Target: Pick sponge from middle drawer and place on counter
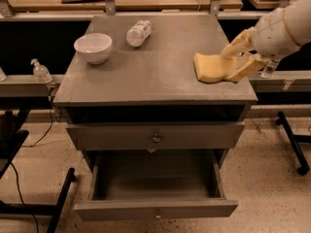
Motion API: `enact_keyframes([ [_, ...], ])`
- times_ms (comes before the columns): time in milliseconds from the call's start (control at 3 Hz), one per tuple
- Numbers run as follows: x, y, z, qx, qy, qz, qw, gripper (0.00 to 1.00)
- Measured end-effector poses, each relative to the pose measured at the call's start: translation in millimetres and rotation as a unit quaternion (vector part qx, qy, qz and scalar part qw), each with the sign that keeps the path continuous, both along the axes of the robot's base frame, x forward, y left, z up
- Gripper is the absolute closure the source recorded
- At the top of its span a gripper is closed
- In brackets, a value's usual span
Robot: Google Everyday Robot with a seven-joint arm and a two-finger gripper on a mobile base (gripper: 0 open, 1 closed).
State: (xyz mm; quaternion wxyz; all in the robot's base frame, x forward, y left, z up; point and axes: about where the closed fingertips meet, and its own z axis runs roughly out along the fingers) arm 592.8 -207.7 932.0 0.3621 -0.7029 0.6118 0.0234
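Pick done: sponge out of drawer (open, empty); hand clamped on it, well right of bowl, over bench. Touching or not, can't tell. Left: set down, release.

One each: pincer over the counter's right edge, sponge, bowl, bottle on the counter, open drawer, shut drawer, perhaps a dispenser.

Claw grips sponge over counter right edge.
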Motion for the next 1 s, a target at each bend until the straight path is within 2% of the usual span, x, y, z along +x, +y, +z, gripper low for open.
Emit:
enact_keyframes([
  [333,41,30,-8,-0.001,0.000,-0.005,1.0000,1.00],
  [667,83,58,-38,-0.006,0.017,-0.007,0.9998,0.98],
  [1000,107,72,-64,-0.010,0.037,-0.003,0.9993,0.75],
])
